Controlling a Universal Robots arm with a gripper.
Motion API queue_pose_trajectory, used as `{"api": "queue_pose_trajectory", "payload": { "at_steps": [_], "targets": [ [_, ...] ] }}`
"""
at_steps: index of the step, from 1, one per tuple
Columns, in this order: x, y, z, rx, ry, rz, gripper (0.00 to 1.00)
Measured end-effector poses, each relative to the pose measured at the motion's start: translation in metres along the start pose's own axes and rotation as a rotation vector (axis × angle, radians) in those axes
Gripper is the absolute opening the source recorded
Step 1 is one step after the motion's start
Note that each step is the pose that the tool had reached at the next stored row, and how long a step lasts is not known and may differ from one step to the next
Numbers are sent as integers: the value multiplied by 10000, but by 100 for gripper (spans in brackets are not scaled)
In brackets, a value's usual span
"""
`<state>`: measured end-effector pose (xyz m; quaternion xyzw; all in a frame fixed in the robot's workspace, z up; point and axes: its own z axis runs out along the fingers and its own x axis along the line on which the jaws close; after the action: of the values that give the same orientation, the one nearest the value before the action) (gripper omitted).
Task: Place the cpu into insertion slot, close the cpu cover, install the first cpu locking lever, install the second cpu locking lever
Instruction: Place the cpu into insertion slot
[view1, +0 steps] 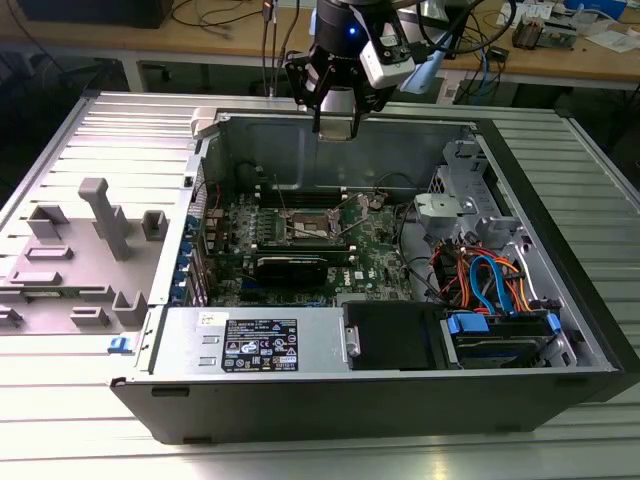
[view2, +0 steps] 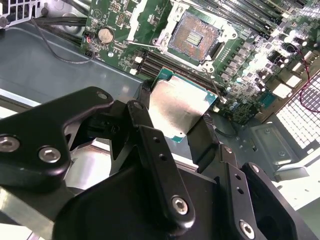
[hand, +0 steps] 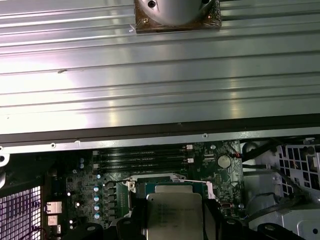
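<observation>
Cpu (view2: 177, 107): clamped by the gripper (view2: 175, 120), black fingers (view2: 144, 95) pressing on two opposite edges, dull silver top turned toward both wrist cameras. Hangs in the air over the far part of the open computer case (view1: 330, 410), well above the green motherboard (view2: 120, 25). Stays apart from the insertion slot (view2: 193, 32), which lies below with its pale contact field uncovered. Around the slot: long black memory slots (hand: 140, 156) on the far side, long black card (view1: 290, 268) on the near side, orange and blue cables (view1: 480, 275) to the right. Underneath the case: ribbed metal table (view1: 80, 440).
</observation>
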<state>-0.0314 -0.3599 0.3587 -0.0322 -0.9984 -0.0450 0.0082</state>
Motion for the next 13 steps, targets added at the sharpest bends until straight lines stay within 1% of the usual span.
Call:
{"api": "queue_pose_trajectory", "payload": {
  "at_steps": [10, 13],
  "targets": [
    [0, -5, 0, -1, -3, 26, 54],
    [-1, -8, 10, -7, -42, 493, 54]
  ]
}}
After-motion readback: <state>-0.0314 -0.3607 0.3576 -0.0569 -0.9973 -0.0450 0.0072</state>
